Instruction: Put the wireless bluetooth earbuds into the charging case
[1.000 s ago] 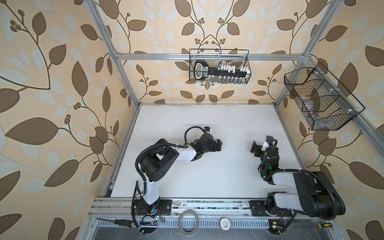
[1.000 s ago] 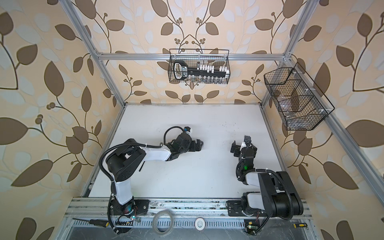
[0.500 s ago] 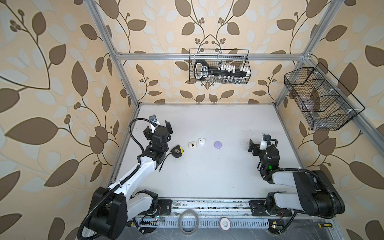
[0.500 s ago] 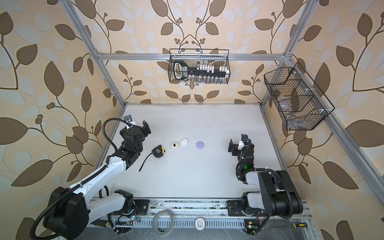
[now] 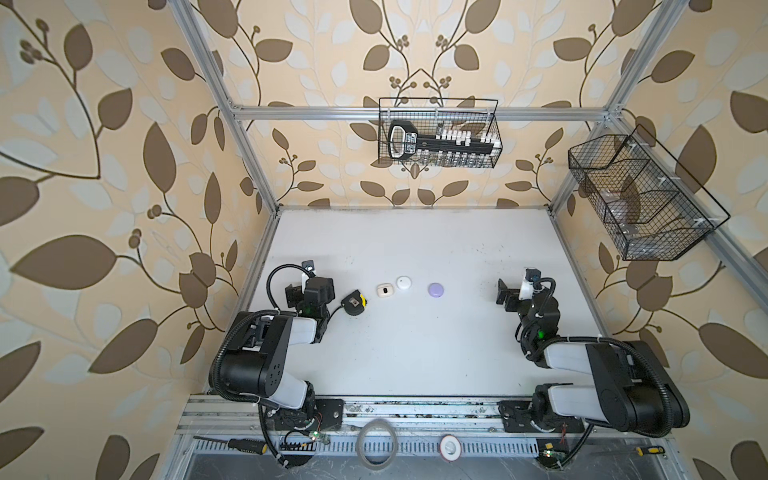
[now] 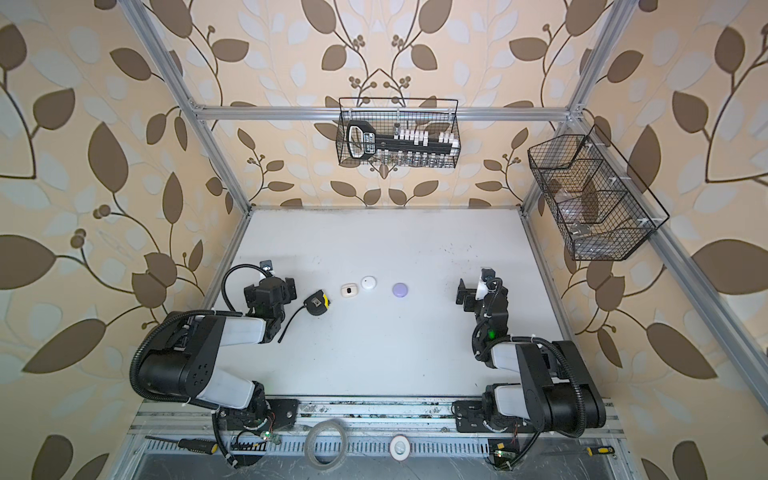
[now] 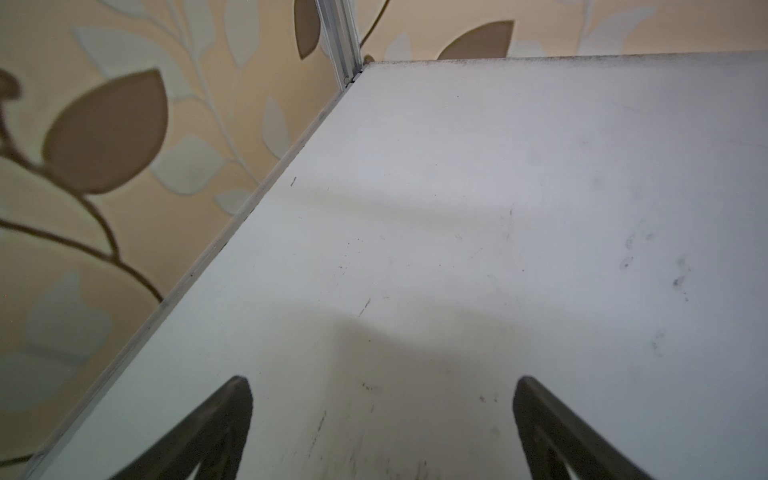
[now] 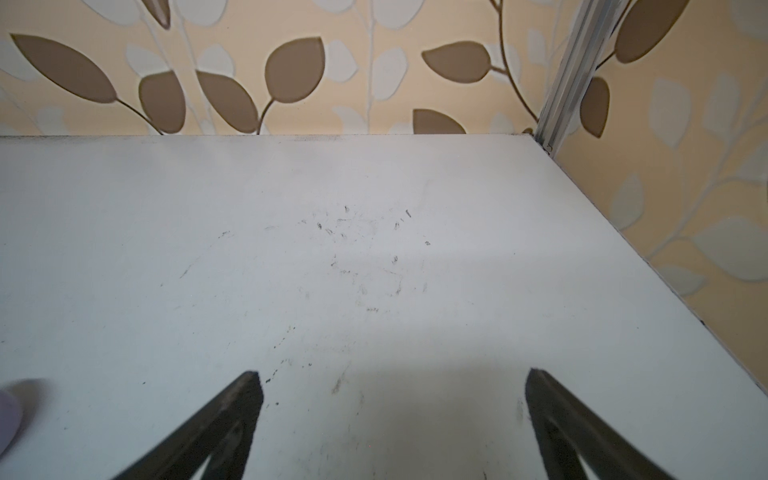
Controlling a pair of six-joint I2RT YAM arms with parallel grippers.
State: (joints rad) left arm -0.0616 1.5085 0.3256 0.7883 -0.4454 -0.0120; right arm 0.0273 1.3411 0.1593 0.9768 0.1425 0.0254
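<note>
Three small cases lie in a row on the white table (image 5: 415, 374). A cream charging case (image 5: 384, 290) (image 6: 349, 290) has a dark spot on top. A white round case (image 5: 403, 282) (image 6: 368, 283) and a lavender round case (image 5: 436, 289) (image 6: 400, 289) (image 8: 6, 411) lie to its right. The earbuds are out of view. My left gripper (image 5: 311, 287) (image 6: 270, 289) (image 7: 382, 379) is open and empty, left of the row. My right gripper (image 5: 519, 293) (image 6: 478, 293) (image 8: 392, 372) is open and empty, right of the lavender case. Both point at the far wall.
A black and yellow tape measure (image 5: 353, 302) lies between the left gripper and the cream case. Wire baskets hang on the back wall (image 5: 438, 133) and the right wall (image 5: 640, 199). A screwdriver (image 5: 245, 444) and a tape ring (image 5: 377, 442) lie on the front rail.
The left arm has pulled back from over the middle of the table to the left side and folded up, uncovering the cases and tape measure. The right gripper has shifted only slightly.
</note>
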